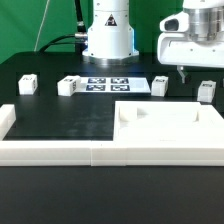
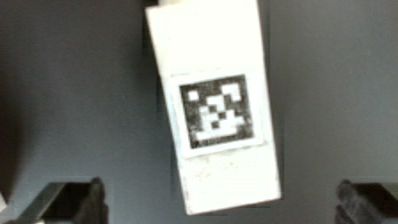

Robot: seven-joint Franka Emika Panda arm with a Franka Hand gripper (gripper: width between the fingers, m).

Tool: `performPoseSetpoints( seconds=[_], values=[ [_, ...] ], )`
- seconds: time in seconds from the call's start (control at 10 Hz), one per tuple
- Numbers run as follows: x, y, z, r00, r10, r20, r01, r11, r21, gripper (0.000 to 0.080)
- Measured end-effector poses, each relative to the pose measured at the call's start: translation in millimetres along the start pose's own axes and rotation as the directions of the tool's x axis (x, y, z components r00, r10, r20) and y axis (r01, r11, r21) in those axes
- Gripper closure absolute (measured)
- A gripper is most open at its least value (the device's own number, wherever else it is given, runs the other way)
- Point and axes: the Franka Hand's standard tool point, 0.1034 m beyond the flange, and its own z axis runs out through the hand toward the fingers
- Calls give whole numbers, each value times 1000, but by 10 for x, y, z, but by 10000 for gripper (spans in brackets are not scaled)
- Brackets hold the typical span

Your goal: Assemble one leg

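Several white legs lie on the black table in the exterior view: two at the left [image 1: 27,84] [image 1: 68,86], one right of the marker board [image 1: 160,85], one at the far right [image 1: 205,91]. My gripper [image 1: 184,70] hangs above the table over the far-right leg, not touching it. In the wrist view a long white leg [image 2: 217,110] with a black-and-white tag lies slightly tilted below my gripper [image 2: 217,205]. The dark fingertips [image 2: 68,202] stand wide apart on either side of its end. The gripper is open and empty.
The marker board [image 1: 108,84] lies in front of the robot base [image 1: 108,35]. A large flat white slab [image 1: 170,122] with corner recesses lies at the front right. A low white wall [image 1: 50,150] runs along the front and left edges.
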Motion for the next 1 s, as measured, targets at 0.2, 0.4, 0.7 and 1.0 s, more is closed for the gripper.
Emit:
performPoseSetpoints(
  seconds=[0.2,0.4,0.7,1.0],
  values=[
    [16,50,8,999,-28,29,29,999,-14,150],
    [97,118,-8,989,-35,142,41,998,-38,150],
    [2,118,21,939,-39,342,73,994,-87,150],
    [-26,87,-52,836,-35,548,111,988,-106,150]
  ],
)
